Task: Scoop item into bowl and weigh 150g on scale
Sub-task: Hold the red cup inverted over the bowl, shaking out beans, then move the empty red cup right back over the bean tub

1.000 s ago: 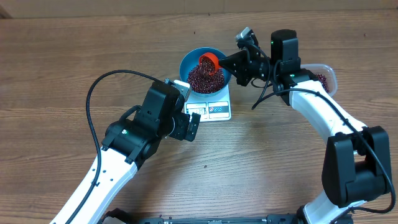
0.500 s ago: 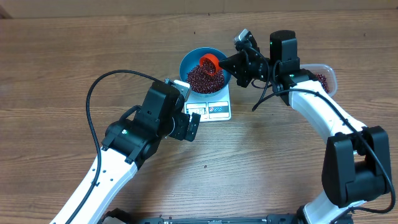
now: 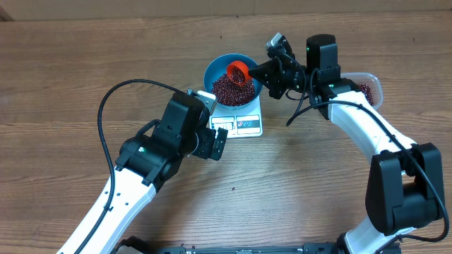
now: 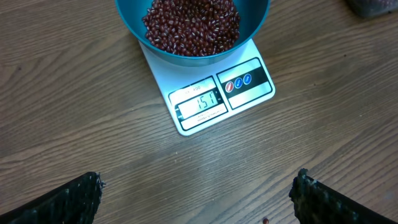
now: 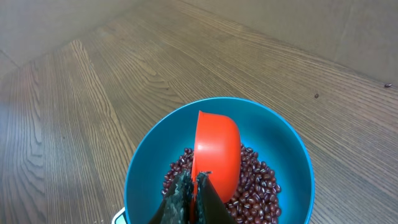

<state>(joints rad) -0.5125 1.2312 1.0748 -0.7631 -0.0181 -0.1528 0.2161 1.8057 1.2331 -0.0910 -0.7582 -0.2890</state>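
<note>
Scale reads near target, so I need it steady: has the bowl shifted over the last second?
No. The bowl sits exactly where it did against the scale, covering the same back part of it.

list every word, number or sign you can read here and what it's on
"151": on the grey display of the white scale.
Small print above and below that display: too small to read.
Three round signs, one red and two blue, on the scale's right panel: no legible words.
No text shows on the blue bowl or the orange scoop.
</note>
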